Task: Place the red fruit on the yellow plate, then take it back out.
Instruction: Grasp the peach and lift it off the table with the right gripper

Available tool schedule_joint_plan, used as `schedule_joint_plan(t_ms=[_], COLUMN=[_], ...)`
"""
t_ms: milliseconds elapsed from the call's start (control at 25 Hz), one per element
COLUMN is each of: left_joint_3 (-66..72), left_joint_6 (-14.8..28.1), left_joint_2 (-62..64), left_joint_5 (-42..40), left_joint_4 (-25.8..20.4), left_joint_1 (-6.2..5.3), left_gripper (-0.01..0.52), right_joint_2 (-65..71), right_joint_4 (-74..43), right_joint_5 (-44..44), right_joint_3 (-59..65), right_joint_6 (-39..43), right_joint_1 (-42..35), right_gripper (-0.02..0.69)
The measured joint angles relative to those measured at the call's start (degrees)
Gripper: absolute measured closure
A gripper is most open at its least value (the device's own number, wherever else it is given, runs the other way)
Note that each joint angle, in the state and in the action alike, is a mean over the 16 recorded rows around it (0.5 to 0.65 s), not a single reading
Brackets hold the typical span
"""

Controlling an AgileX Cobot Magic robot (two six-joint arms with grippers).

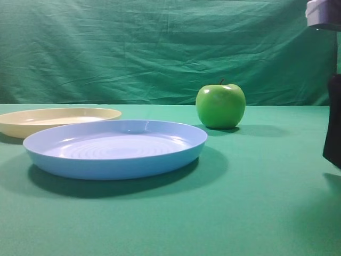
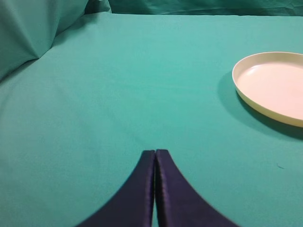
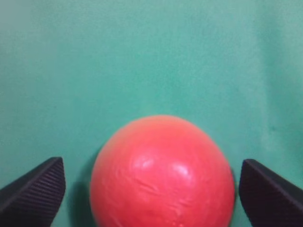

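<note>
Green cloth surface [image 1: 256, 213], far left edge: yellow plate [image 1: 58, 120] bare, behind blue plate [image 1: 114, 149]; green apple [image 1: 220, 105] further right toward back

Right side of cloth: red fruit [image 3: 162, 172] lay centred between right gripper [image 3: 151, 189] fingers, gap either side, jaws wide, not gripping; round, no long axis

Left gripper [image 2: 155, 189] pressed closed, empty, near yellow plate; right arm nearer fruit

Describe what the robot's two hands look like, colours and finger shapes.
The left hand has dark navy fingers, smooth and curved, tapering to narrow tips. The right hand has dark, wedge-shaped fingers with finely ribbed pads. In the high view, only a dark part under a pale grey housing shows.
</note>
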Motion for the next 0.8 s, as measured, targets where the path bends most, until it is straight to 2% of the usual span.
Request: schedule_joint_plan(t_ms=[240, 440, 560, 800], left_joint_3=[0.0, 0.0, 0.0, 0.0], left_joint_6=[0.0, 0.0, 0.0, 0.0], left_joint_2=[0.0, 0.0, 0.0, 0.0], left_joint_5=[0.0, 0.0, 0.0, 0.0], left_joint_4=[0.0, 0.0, 0.0, 0.0], left_joint_1=[0.00, 0.00, 0.00, 0.00], left_gripper=[0.514, 0.514, 0.514, 0.514], right_joint_2=[0.8, 0.9, 1.0, 2.6], right_joint_4=[-0.2, -0.4, -0.2, 0.4], right_joint_5=[0.3, 4.0, 7.0, 12.1], right_joint_3=[-1.0, -5.5, -10.3, -24.2], right_joint_6=[-0.2, -0.3, -0.4, -0.5], right_joint_1=[0.0, 0.1, 0.6, 4.0], right_gripper=[0.267, 0.397, 0.437, 0.444])
